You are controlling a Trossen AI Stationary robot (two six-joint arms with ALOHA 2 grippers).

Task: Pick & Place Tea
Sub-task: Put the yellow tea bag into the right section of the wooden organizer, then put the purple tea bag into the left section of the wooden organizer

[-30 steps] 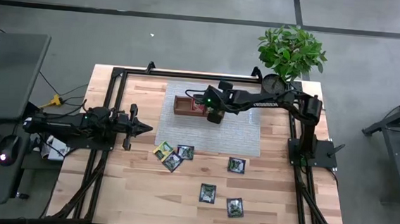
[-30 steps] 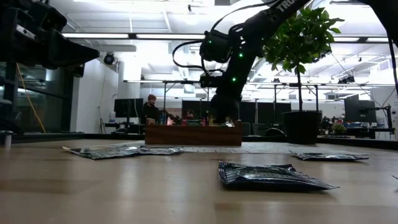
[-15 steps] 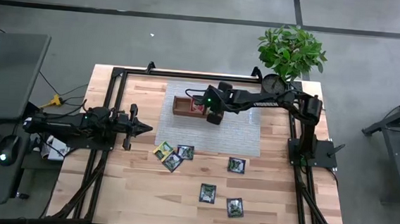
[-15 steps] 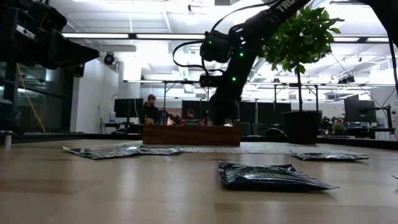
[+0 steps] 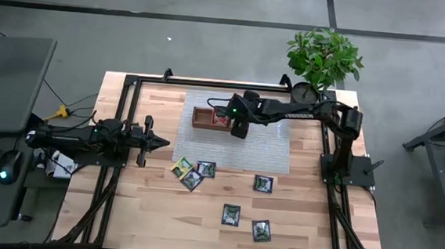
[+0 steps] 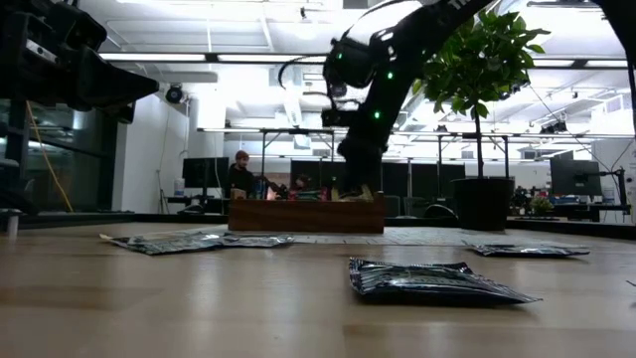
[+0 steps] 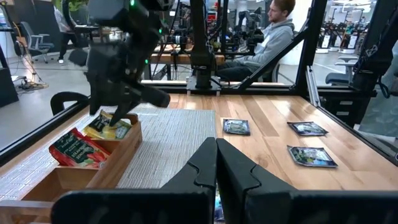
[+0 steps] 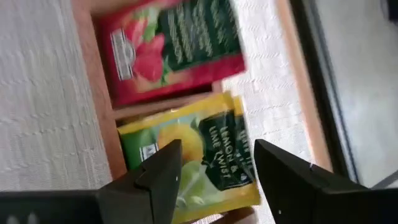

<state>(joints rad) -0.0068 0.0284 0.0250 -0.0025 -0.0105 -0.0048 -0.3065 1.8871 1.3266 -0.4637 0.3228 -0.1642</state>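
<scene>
A brown wooden tray (image 5: 204, 118) stands on a grey mat (image 5: 264, 147) at the table's far middle. In it lie a red tea packet (image 8: 174, 43) and, in the neighbouring compartment, a yellow-green one (image 8: 199, 155). My right gripper (image 8: 217, 165) hangs open just above the yellow-green packet, one finger to each side, and also shows as my right gripper (image 7: 115, 118). Several more tea packets lie flat on the wood, among them a group (image 5: 192, 173) near the middle and one (image 5: 231, 215) nearer the front. My left gripper (image 5: 162, 141) waits shut at the table's left.
A potted plant (image 5: 324, 57) stands at the far right corner. Black frame rails (image 5: 131, 87) run along the table's sides. Bare wood lies between the mat and the front loose packets. A seated person (image 7: 280, 31) shows in the room beyond the table.
My right gripper has risen a little above the tray's right end and its fingers have spread apart. The yellow-green packet lies in the tray below them.
</scene>
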